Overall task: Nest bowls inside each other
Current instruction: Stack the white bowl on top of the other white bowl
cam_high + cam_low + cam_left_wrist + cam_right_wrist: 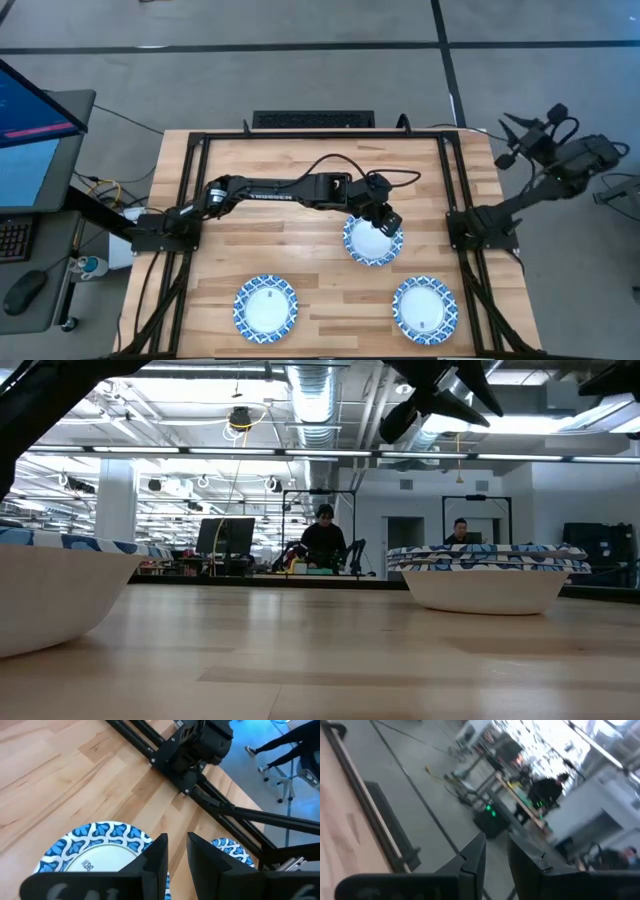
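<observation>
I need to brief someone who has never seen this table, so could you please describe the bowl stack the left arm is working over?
On the wooden table, three blue-rimmed bowl piles form a triangle. Two sit along the near edge; the third bowl stack lies farther back, towards the right. It alone has the left gripper hovering over its rim; the right gripper is parked off the table.

Left arm stretches across the table, its pincer [385,222] narrowly parted, empty; right arm folded off-table, pincer [512,135] slightly parted.

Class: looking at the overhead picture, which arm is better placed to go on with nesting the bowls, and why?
The left. Its gripper hangs over the middle bowl stack, while the right gripper is folded away beyond the table's far right corner.
</observation>
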Controlling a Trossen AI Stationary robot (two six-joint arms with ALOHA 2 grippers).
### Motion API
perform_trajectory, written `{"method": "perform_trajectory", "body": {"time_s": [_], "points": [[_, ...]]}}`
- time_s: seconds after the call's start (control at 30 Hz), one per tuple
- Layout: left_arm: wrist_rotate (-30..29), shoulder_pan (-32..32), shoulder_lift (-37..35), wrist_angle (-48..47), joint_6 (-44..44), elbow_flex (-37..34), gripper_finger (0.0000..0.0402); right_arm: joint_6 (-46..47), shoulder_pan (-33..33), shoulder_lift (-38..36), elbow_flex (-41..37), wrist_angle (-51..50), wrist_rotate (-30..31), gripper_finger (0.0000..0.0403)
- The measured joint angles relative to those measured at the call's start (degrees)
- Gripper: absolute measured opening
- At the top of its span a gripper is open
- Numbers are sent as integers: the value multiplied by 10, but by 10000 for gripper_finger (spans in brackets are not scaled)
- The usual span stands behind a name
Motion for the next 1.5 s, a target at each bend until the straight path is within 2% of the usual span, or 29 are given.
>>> {"method": "perform_trajectory", "body": {"time_s": [0.13, 0.23, 0.4, 0.63, 0.83, 0.97, 1.13, 1.3, 1.5], "points": [[-3, 0, -1, 0, 20, 0, 61, -1, -88, 0, 17, 0, -62, 103], [-21, 0, -5, 4, 48, 3, 61, -1, -145, 0, 38, 0, -164, 103], [-48, 0, -30, -3, 112, 15, 61, 1, -215, 0, 86, 6, -382, 103], [-76, 0, -69, -12, 188, 16, 61, -47, -298, 12, 103, -37, -555, 103], [-84, 0, -98, -47, 219, 16, 61, -57, -334, 27, 103, -45, -718, 103], [-85, -6, -113, -85, 237, 16, 61, -74, -358, 47, 103, -85, -760, 103], [-97, -20, -135, -112, 251, 16, 61, -76, -379, 67, 105, -79, -817, 103], [-167, -40, -164, -162, 237, 17, 61, -19, -399, 86, 108, -85, -815, 103], [-251, -81, -172, -288, 122, 16, 61, -25, -416, 88, 109, -86, -849, 103]]}}
